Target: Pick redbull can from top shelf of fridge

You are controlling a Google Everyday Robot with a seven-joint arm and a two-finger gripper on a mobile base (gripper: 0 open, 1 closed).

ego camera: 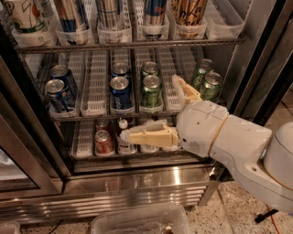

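Observation:
The redbull can [154, 12], slim, blue and silver with a red mark, stands in a clear lane tray on the top shelf [137, 45] of the fridge [137, 180]; its top is cut off by the frame edge. Similar tall cans [71, 16] stand to its left, and a tan-and-black patterned can [188, 11] to its right. My gripper [149, 107] is open and empty. It sits in front of the middle and bottom racks, well below the top shelf. One tan finger [149, 136] points left and the other [185, 89] points up.
Short blue cans [121, 91] and green cans [151, 89] fill the middle rack. Red cans [103, 141] stand on the bottom rack. The dark door frame [261, 68] is at the right, a glass door [18, 137] at the left. A clear plastic bin [137, 221] lies on the floor.

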